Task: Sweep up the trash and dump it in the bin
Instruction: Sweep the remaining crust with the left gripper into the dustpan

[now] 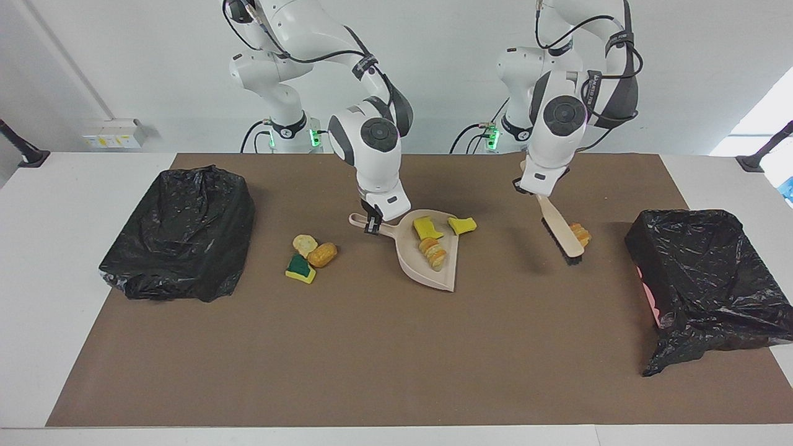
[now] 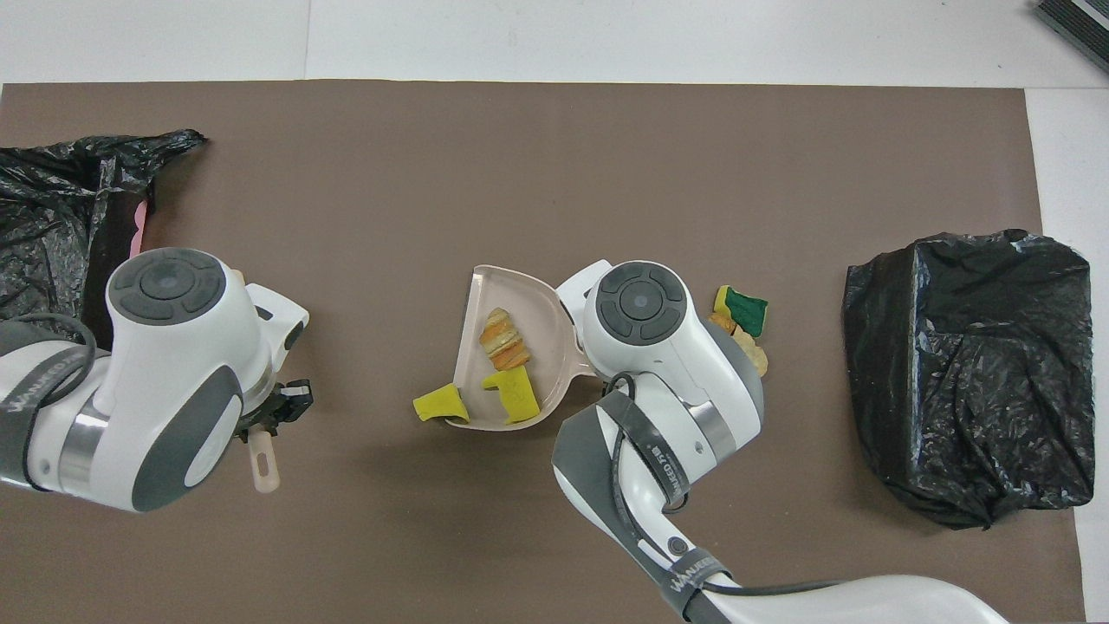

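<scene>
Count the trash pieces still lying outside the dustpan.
5. One yellow chunk sits at the dustpan rim. A green-topped sponge and two bread lumps cluster toward the right arm's end. One bread lump lies beside the brush. More may be hidden.

From my console it looked like a robotics lab: two white arms bolted at a white table [image 1: 56,260] under a brown mat [image 1: 396,347] (bare white walls, a wall socket box [image 1: 114,133]), with staged bag-lined bins [image 1: 179,232].
</scene>
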You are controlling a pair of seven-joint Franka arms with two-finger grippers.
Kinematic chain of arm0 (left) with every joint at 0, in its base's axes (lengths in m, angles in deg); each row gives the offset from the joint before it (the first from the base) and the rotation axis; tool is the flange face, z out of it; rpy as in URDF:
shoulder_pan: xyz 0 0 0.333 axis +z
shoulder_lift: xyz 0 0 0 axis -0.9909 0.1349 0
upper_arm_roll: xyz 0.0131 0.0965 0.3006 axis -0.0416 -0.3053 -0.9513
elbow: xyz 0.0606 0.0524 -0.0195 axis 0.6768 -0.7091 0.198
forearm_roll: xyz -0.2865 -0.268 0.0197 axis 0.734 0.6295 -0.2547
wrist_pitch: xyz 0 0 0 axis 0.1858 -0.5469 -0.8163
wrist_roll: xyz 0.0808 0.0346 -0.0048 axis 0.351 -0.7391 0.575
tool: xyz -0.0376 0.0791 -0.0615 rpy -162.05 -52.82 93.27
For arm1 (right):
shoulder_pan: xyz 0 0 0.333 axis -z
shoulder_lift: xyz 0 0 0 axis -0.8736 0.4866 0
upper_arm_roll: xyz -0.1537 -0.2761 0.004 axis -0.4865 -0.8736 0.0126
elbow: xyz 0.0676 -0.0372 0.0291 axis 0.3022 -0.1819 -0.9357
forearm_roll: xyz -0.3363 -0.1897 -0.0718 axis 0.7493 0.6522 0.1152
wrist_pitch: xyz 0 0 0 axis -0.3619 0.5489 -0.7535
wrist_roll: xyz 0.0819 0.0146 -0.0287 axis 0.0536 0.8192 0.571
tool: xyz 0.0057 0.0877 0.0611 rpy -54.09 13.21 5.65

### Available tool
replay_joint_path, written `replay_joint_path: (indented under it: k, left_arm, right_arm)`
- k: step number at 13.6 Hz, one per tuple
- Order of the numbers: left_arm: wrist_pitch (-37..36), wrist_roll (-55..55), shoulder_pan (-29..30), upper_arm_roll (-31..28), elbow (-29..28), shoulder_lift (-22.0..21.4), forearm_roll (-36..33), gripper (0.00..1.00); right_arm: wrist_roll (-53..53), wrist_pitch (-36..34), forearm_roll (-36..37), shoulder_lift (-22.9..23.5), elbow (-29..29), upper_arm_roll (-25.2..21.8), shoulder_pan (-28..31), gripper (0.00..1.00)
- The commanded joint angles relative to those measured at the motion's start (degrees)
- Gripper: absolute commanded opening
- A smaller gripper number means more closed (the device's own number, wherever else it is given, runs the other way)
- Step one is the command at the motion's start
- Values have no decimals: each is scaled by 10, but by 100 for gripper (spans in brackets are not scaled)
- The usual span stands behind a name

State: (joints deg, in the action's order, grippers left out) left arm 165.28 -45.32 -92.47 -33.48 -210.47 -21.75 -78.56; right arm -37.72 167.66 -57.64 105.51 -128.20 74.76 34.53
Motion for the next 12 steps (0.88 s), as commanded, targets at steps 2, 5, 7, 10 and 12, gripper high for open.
replay_joint_path:
  k: [2, 5, 7, 10, 12]
  left_arm:
    - [-17, 23, 56, 7, -92, -55, -66, 0]
    - [34, 22, 99, 9, -168, -93, -92, 0]
    - [82, 18, 90, 11, -185, -81, -92, 0]
    - [107, -18, 50, 12, -189, -77, -59, 0]
    - [122, -34, 12, 12, -187, -75, -16, 0]
  right_arm:
    - [-28, 17, 21, 1, -9, 2, 6, 0]
    - [-25, 18, 27, 1, -10, 2, 5, 0]
    - [-21, 18, 27, 1, -11, 2, 5, 0]
    - [-20, 18, 27, 1, -10, 2, 5, 0]
    - [-20, 18, 27, 1, -10, 2, 5, 0]
